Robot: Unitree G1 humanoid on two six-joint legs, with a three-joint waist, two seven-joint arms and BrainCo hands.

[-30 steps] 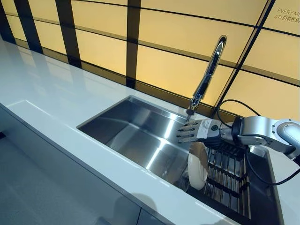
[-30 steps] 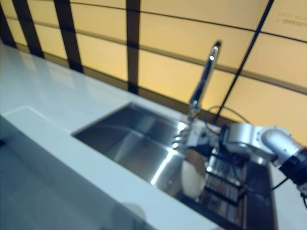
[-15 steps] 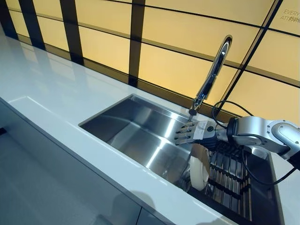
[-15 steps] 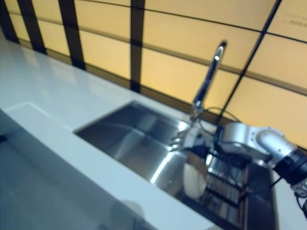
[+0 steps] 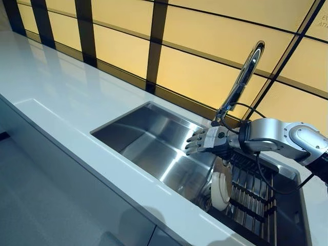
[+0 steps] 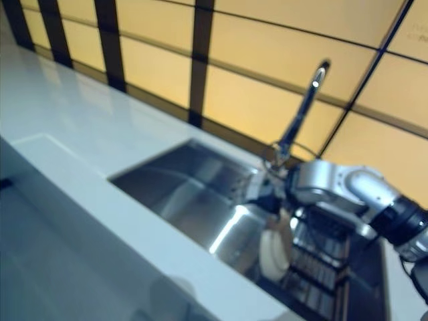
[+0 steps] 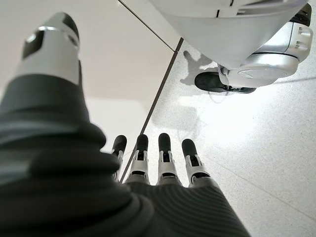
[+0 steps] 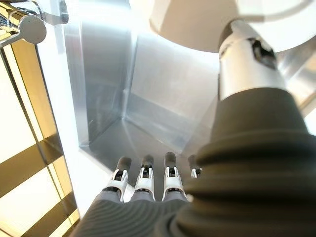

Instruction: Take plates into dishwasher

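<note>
Right robot hand (image 5: 205, 141) hovers over the stainless steel sink basin (image 5: 148, 141), fingers straight and spread, holding nothing. A round white plate (image 5: 221, 184) stands on edge just below the hand, at the near end of the dark slatted drying rack (image 5: 253, 197), apart from the fingers. Curved chrome tap (image 5: 241, 82) rises behind. Left robot hand (image 7: 158, 163) hangs over the pale floor (image 7: 256, 148), fingers straight, empty. White counter (image 5: 61, 97) surrounds the basin.

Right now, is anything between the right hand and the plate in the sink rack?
Nothing visible. The right hand hovers open just above the plate, which stands on edge in the rack beside the faucet.
</note>
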